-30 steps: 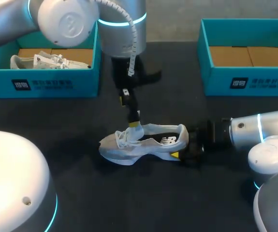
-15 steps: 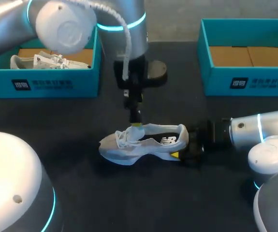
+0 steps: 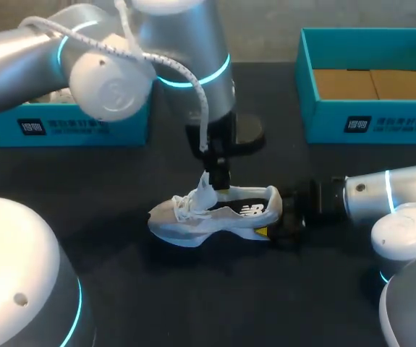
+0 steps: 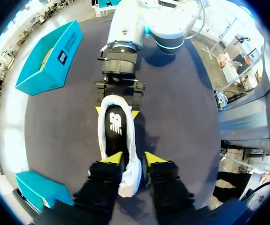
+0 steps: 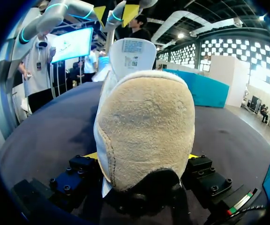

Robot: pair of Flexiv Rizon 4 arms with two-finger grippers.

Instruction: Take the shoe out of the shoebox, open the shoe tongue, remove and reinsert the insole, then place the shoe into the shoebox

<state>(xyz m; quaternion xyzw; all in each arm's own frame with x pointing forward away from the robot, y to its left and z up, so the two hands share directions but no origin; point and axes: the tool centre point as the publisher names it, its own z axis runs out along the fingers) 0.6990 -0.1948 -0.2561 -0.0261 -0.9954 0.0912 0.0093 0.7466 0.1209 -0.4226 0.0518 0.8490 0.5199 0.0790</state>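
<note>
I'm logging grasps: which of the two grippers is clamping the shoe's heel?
The right gripper, shut on the heel of the shoe; the left gripper holds nothing.

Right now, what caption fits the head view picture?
Left claw hovers near the tongue of the white shoe while right claw grips its heel.

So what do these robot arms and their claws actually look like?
The left arm and right arm are smooth silver-grey tubes with bulbous rounded joints, ringed by glowing cyan bands. A white ribbed cable runs along the left one. The left claw and right claw are blocky black metal with visible bolts, each with two fingers tipped in bright yellow.
</note>
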